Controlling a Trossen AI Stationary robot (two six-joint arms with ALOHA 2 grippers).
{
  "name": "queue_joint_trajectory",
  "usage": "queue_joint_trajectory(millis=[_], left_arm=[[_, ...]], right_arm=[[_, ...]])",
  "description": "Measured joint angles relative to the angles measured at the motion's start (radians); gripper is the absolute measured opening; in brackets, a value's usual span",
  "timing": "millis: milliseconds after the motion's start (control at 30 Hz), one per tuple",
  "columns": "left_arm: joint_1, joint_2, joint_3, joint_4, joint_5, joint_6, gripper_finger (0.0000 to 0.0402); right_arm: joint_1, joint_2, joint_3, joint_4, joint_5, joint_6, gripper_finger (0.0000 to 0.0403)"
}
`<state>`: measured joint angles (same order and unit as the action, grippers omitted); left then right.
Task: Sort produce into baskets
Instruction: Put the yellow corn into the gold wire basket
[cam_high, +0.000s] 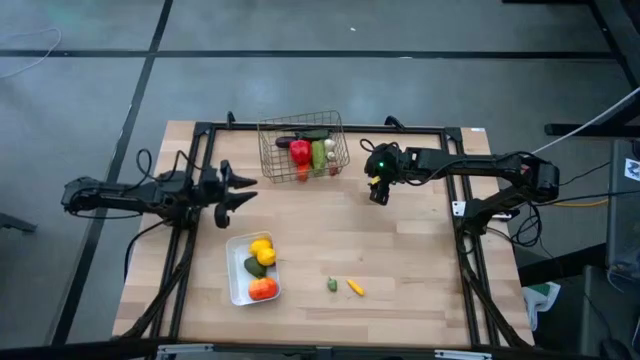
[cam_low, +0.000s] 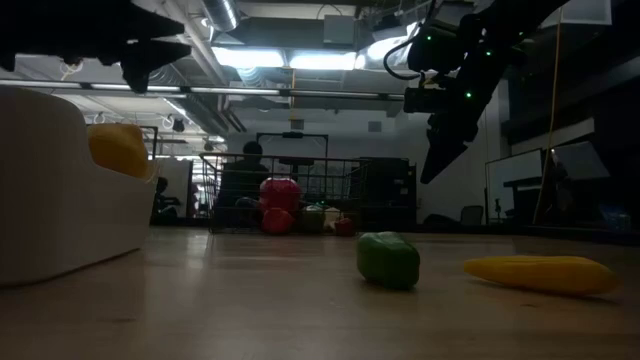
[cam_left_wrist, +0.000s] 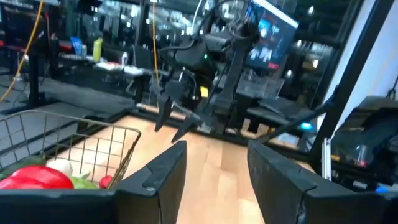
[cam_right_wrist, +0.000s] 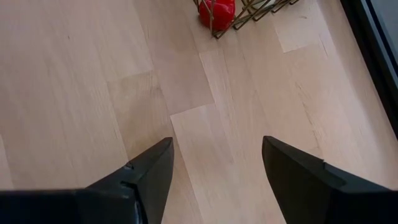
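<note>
The wire mesh basket (cam_high: 303, 147) stands at the table's far middle with a red pepper (cam_high: 300, 152), green pieces and other produce inside. The white tray (cam_high: 252, 268) at the near left holds two yellow lemons (cam_high: 262, 248), a green piece and an orange tomato (cam_high: 263, 289). A small green piece (cam_high: 332, 285) and a yellow piece (cam_high: 355, 288) lie on the table near the front. My right gripper (cam_high: 377, 195) is open and empty above the table, right of the basket. My left gripper (cam_high: 246, 191) is open and empty, left of the basket, above the table.
Bare wood lies between the basket, the tray and the two loose pieces. A dark metal frame (cam_high: 200, 128) borders the table's far and side edges. In the low view a person (cam_low: 243, 180) sits in the room beyond the basket.
</note>
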<state>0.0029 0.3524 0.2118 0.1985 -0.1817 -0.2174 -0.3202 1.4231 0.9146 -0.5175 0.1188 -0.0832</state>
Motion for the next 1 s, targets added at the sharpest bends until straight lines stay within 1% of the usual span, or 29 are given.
queue_joint_trajectory(millis=[100, 267, 367, 533, 633, 767, 833, 900, 1000], left_arm=[[0.000, -0.041, -0.055, 0.043, -0.001, 0.007, 0.0156], [0.000, -0.099, -0.118, 0.066, -0.002, 0.007, 0.0138], [0.000, -0.127, -0.151, 0.086, -0.002, 0.015, 0.0129], [0.000, -0.170, -0.202, 0.107, -0.002, 0.023, 0.0115], [-0.001, -0.190, -0.204, 0.099, 0.001, 0.039, 0.0106], [-0.001, -0.209, -0.204, 0.100, 0.011, 0.093, 0.0095], [-0.001, -0.222, -0.204, 0.099, 0.012, 0.119, 0.0090], [-0.001, -0.238, -0.204, 0.098, 0.013, 0.143, 0.0085], [-0.001, -0.264, -0.204, 0.097, 0.014, 0.180, 0.0078]], right_arm=[[0.000, 0.000, 0.000, 0.000, 0.000, 0.000, 0.0244], [0.000, 0.000, 0.000, 0.002, 0.000, 0.002, 0.0244], [0.000, 0.000, 0.000, 0.026, -0.020, 0.037, 0.0244], [0.000, 0.000, 0.000, 0.077, -0.165, 0.195, 0.0244], [0.000, 0.001, 0.000, 0.084, -0.252, 0.272, 0.0244], [0.008, 0.001, 0.000, 0.089, -0.309, 0.370, 0.0244], [0.029, 0.001, 0.000, 0.089, -0.314, 0.411, 0.0244], [0.069, 0.001, 0.000, 0.089, -0.326, 0.431, 0.0244], [0.144, 0.001, 0.000, 0.092, -0.374, 0.451, 0.0244]])
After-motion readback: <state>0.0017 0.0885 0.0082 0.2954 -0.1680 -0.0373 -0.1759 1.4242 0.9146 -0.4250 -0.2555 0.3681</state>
